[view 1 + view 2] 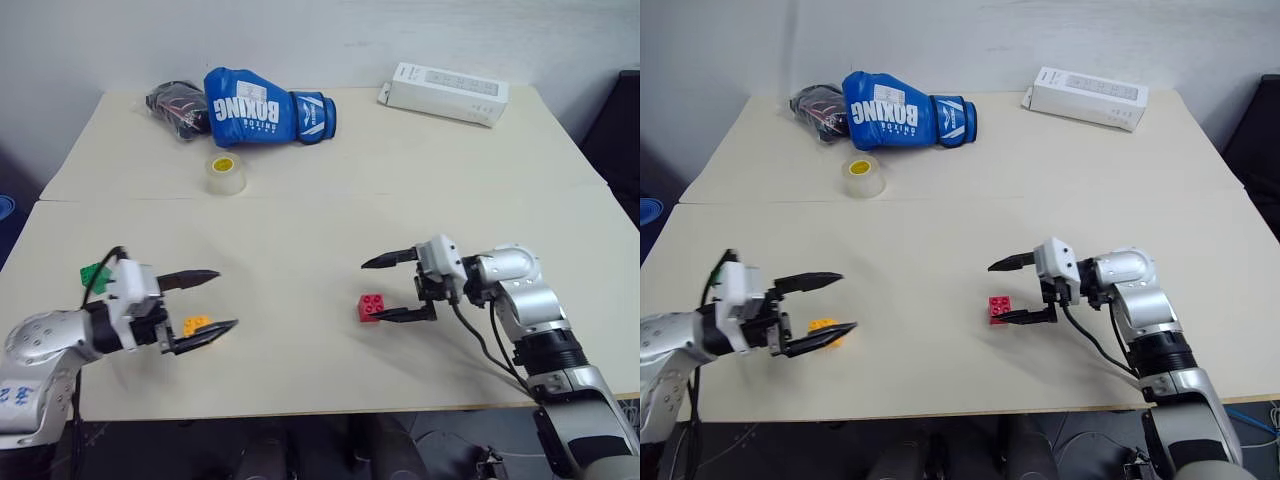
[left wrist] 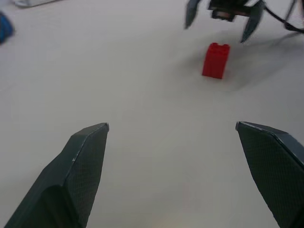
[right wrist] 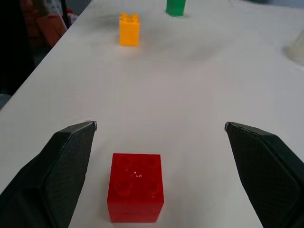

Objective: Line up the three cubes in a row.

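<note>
right gripper is hanging spread wide, red cube sitting loose on the table just beside its lower finger. left gripper is spread too, orange cube by its lower finger, green cube behind it. next: closing on the orange cube, carrying it toward red.

Pale cream table (seam across it) against plain white wall.

Three cubes sit along the table's near edge, one right, two left.
</note>
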You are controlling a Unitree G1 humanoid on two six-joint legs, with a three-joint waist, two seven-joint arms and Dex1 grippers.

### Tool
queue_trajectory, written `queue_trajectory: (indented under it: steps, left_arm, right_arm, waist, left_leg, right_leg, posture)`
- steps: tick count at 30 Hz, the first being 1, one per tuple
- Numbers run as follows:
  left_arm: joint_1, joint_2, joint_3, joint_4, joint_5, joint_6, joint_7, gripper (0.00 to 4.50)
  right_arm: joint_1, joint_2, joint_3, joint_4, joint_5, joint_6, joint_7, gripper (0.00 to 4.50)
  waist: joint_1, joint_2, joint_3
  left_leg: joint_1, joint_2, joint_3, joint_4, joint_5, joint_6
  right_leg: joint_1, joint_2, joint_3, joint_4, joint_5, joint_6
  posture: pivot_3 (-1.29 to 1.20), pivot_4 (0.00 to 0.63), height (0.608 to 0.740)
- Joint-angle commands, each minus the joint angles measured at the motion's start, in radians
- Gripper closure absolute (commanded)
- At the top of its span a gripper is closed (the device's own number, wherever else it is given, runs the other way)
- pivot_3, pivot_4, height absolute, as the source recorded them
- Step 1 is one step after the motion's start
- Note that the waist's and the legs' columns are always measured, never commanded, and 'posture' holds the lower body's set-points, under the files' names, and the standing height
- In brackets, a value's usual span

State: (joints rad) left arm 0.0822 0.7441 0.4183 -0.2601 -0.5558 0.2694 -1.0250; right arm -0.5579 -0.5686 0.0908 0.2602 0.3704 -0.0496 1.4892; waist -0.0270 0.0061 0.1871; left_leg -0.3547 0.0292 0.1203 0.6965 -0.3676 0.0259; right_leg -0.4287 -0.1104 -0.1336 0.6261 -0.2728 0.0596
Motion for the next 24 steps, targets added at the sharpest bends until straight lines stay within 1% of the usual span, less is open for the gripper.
queue_trajectory:
  steps: [1,3,5,6,9,12,14,15,17,20,22,24]
  left_arm:
    - [0.095,-0.039,0.184,0.022,-0.038,-0.024,0.062,0.0]
    - [0.172,-0.07,0.277,0.041,-0.044,-0.029,0.09,0.0]
    - [0.242,-0.131,0.391,0.074,-0.069,-0.039,0.151,0.0]
    - [0.258,-0.152,0.43,0.091,-0.07,-0.055,0.177,0.0]
    - [0.294,-0.213,0.523,0.161,-0.069,-0.093,0.258,0.0]
    - [0.322,-0.274,0.588,0.209,-0.1,-0.075,0.344,0.0]
    - [0.323,-0.304,0.606,0.217,-0.13,-0.025,0.42,0.0]
    - [0.315,-0.319,0.605,0.204,-0.141,0.001,0.471,0.0]
    - [0.29,-0.347,0.583,0.152,-0.178,0.025,0.522,0.0]
    - [0.239,-0.347,0.525,0.087,-0.178,0.039,0.574,0.0]
    - [0.174,-0.343,0.499,0.069,-0.175,0.053,0.647,0.0]
    - [0.102,-0.335,0.452,0.056,-0.135,0.082,0.736,0.0]
  right_arm:
    - [0.075,-0.032,-0.095,-0.098,0.1,0.027,-0.004,0.03]
    - [0.125,-0.016,-0.146,-0.121,0.129,-0.036,-0.018,0.03]
    - [0.177,0.026,-0.201,-0.137,0.152,-0.057,-0.101,0.03]
    - [0.199,0.031,-0.206,-0.15,0.159,-0.053,-0.106,0.03]
    - [0.256,0.061,-0.219,-0.185,0.14,-0.103,-0.157,0.03]
    - [0.32,0.064,-0.221,-0.258,0.181,-0.059,-0.181,0.03]
    - [0.351,0.06,-0.216,-0.289,0.199,-0.034,-0.185,0.03]
    - [0.358,0.071,-0.216,-0.297,0.205,-0.032,-0.202,0.03]
    - [0.363,0.102,-0.211,-0.309,0.188,-0.062,-0.24,0.03]
    - [0.359,0.136,-0.206,-0.325,0.179,-0.081,-0.284,0.03]
    - [0.357,0.14,-0.194,-0.331,0.18,-0.072,-0.288,0.03]
    - [0.354,0.141,-0.18,-0.336,0.178,-0.067,-0.286,0.03]
  waist:
    - [0.0,0.0,0.0]
    - [0.0,0.0,0.0]
    - [-0.001,-0.001,0.0]
    - [-0.001,-0.001,0.0]
    - [0.001,-0.001,0.0]
    - [0.007,-0.001,0.0]
    - [0.012,-0.003,-0.001]
    - [0.014,-0.003,-0.001]
    - [0.02,-0.005,-0.002]
    - [0.029,-0.009,-0.004]
    - [0.031,-0.009,-0.004]
    - [0.03,-0.01,-0.005]
  left_leg:
    - [0.0,0.0,0.0,0.0,0.0,0.0]
    - [0.0,0.0,0.0,0.0,-0.001,0.0]
    - [0.0,0.0,0.0,0.0,-0.002,0.0]
    - [0.0,0.001,0.0,0.0,-0.002,0.0]
    - [0.002,0.0,0.0,0.0,-0.003,0.0]
    - [0.002,0.0,0.0,-0.001,-0.004,0.001]
    - [0.002,0.0,0.0,-0.001,-0.005,0.002]
    - [0.002,0.0,0.0,0.0,-0.005,0.002]
    - [0.002,0.0,0.0,0.0,-0.006,0.002]
    - [0.002,0.0,0.0,0.0,-0.006,0.0]
    - [0.002,-0.001,0.0,0.0,-0.008,-0.003]
    - [0.002,-0.001,0.0,0.0,-0.008,-0.002]
  right_leg:
    - [0.0,0.0,0.0,0.0,0.0,0.0]
    - [0.0,0.0,0.0,-0.001,0.0,0.0]
    - [0.0,0.0,0.0,-0.002,0.0,0.0]
    - [0.0,0.0,0.0,-0.004,0.0,0.0]
    - [0.001,-0.001,0.001,-0.004,0.0,0.0]
    - [0.001,-0.002,0.001,-0.004,0.0,0.0]
    - [0.001,-0.002,0.001,-0.004,0.0,0.0]
    - [0.001,-0.002,0.001,-0.004,0.0,0.0]
    - [0.001,-0.003,0.001,-0.004,0.0,0.0]
    - [0.001,-0.003,0.001,-0.004,0.0,0.0]
    - [0.001,-0.003,0.001,-0.004,0.0,0.0]
    - [0.001,-0.003,0.001,-0.004,0.0,0.0]
  posture:
    - [0.0,0.15,0.74]
    - [0.0,0.15,0.74]
    - [0.0,0.15,0.74]
    - [0.0,0.15,0.74]
    - [0.0,0.15,0.74]
    - [0.0,0.15,0.74]
    - [0.0,0.15,0.74]
    - [0.0,0.15,0.74]
    - [0.0,0.15,0.74]
    - [0.0,0.15,0.74]
    - [0.0,0.15,0.74]
    - [0.0,0.15,0.74]
